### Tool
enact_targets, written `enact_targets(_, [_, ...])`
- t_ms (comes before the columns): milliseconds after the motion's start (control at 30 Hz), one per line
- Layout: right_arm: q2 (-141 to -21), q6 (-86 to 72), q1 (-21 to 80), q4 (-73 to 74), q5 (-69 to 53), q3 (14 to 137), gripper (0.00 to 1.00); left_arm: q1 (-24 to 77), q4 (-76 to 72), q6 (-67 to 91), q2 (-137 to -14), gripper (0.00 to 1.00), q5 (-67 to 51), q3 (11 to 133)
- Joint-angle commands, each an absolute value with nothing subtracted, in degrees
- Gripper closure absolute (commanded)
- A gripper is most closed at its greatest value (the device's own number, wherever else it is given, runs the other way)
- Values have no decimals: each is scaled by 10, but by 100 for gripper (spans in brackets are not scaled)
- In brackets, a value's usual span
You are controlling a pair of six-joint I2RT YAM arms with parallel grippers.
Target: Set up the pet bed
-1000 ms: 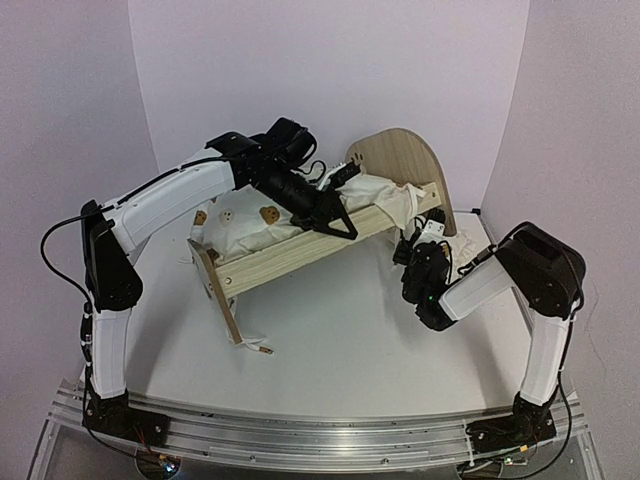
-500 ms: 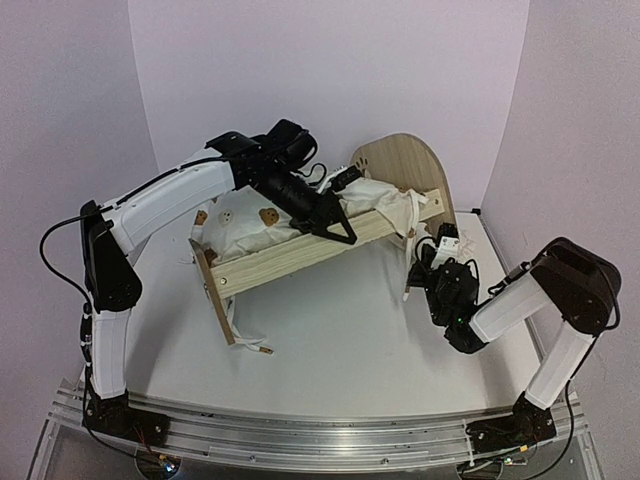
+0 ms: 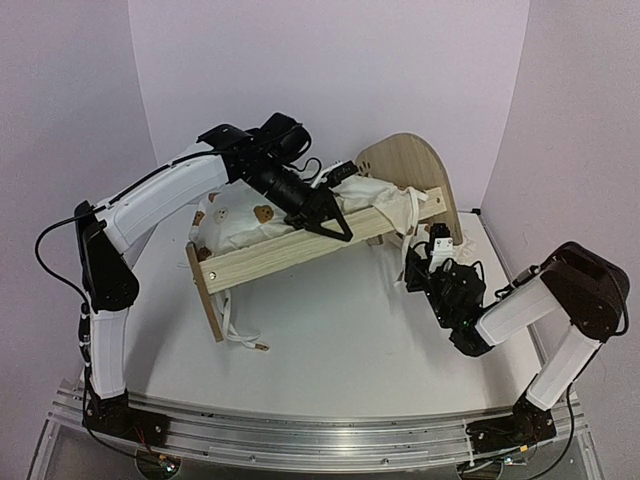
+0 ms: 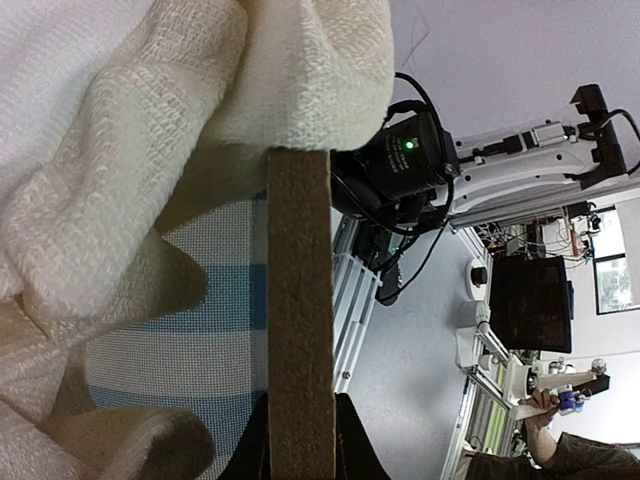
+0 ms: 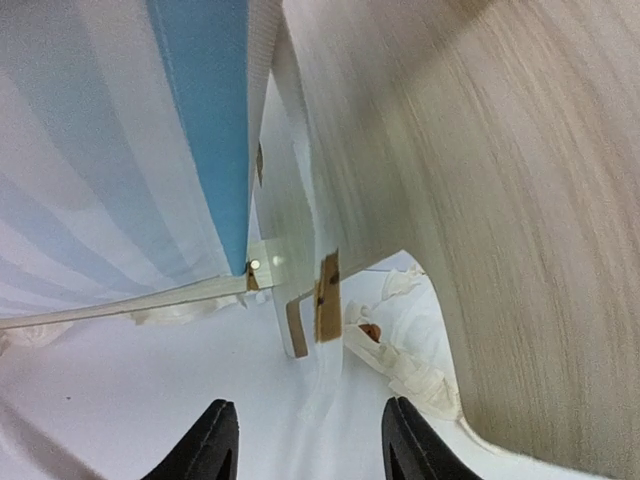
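No legible text, labels or numbers anywhere.

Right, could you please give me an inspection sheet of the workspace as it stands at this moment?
Surface: white table, flat, no marks seen.
Job's things: pet bed sits askew mid-table. Its cream duvet is bunched inside the frame, and tie strings trail on the table by the left end board.
Clutter: nothing seen.
Grippers: left gripper shut on the bed's near side rail. Right gripper open and empty, by the bed's right end board.
Cables: black cable loops off the left arm, apart from the bed.
Surroundings: pale backdrop; aluminium rail at the near edge.
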State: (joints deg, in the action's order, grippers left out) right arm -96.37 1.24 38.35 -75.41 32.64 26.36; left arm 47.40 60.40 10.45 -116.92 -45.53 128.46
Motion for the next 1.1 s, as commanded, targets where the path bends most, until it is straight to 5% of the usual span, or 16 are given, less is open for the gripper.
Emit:
enact_targets(0, [-952, 52, 387, -827, 361, 288, 48, 479, 389, 40, -1051, 100, -580, 1351])
enact_targets(300, [-1010, 72, 387, -827, 452, 357, 43, 480, 352, 68, -1048, 100, -613, 1362])
enact_targets(333, [-1013, 75, 387, -827, 454, 361, 48, 480, 352, 68, -1047, 100, -613, 1360])
enact_targets(433, [-1014, 72, 387, -827, 469, 363, 87, 479, 350, 68, -1045, 100, -613, 1360])
enact_targets(500, [-1002, 63, 388, -827, 468, 350, 98, 478, 353, 69, -1044, 100, -603, 1356])
enact_targets(767, [-919, 46, 442, -765, 418, 251, 100, 444, 369, -2, -1044, 100, -513, 1296])
enact_targets(1067, [-680, -124, 479, -251, 281, 207, 100, 397, 395, -187, -1053, 100, -404, 1216])
